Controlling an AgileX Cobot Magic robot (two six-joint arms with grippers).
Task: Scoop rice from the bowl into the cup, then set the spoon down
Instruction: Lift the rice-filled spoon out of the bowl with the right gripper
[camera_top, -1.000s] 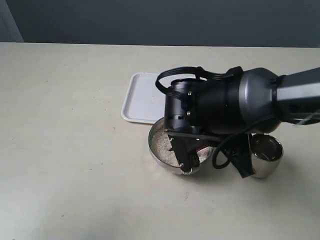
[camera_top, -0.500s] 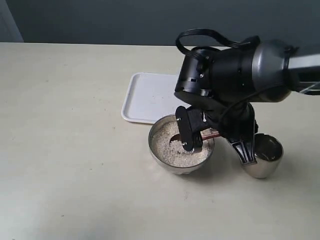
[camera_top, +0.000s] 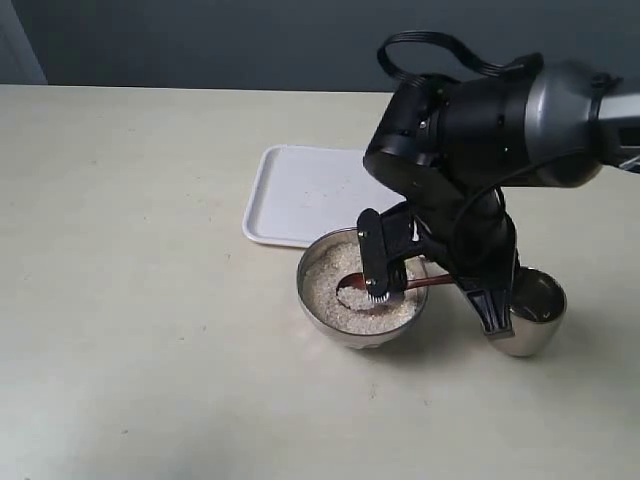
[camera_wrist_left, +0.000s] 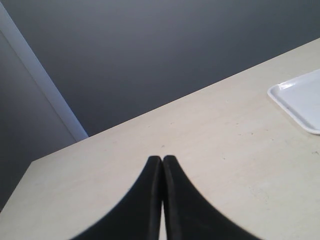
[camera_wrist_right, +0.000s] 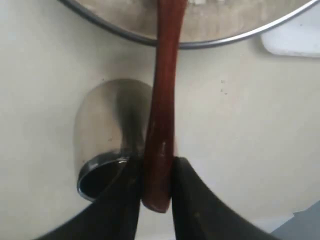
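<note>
Right end effector (camera_wrist_right: 156, 167): jaws narrow, clamped on the very end of the spoon (camera_wrist_right: 162, 100) handle. Spoon judged light, stiff and smooth. Thin wooden handle likely to swivel in a two-sided pinch once loaded at the far end, so best gripped firmly and kept level. Hold far back on the handle: long reach, little leverage against tipping.

Spoon running straight out from the jaws, oval end low inside the bowl (camera_top: 312, 305) over the rice (camera_top: 330, 275), apparently carrying a small heap of grains. Touching the rice surface or just above it: cannot tell.

Rice judged loose and free-flowing, prone to spill at any tilt or jolt. Bowl of thin steel, probably light enough to slide on the desk (camera_top: 150, 320) if nudged at the rim.

Cup (camera_top: 532, 318): upright, just beside the bowl, close under the held end of the handle in the right wrist view. Narrow mouth, little margin for pouring. Contents not discernible.

Tray (camera_top: 300, 190): white, behind the bowl, near edge meeting the bowl's rim in the exterior view.

Left end effector (camera_wrist_left: 162, 165): fingers pressed together, holding nothing, above the desk, well apart from bowl and cup.
</note>
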